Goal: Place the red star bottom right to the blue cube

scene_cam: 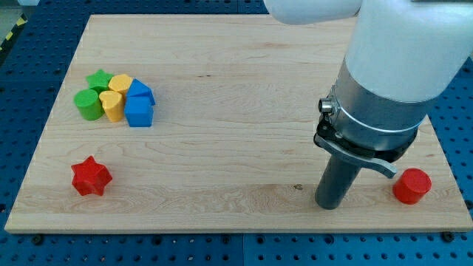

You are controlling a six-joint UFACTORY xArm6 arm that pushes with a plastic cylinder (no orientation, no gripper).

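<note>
My tip [330, 205] is seen planted on the wooden board [236, 89] at the view's lower right, nothing held or touched (no gripper is fitted). A red cylinder [411, 185] sits near, to its right. The red star [91, 176] is found far left, below the blue cube [138, 112] and its clustered green and yellow neighbours.

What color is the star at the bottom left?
Red. The star shows clearly in the camera view.
</note>
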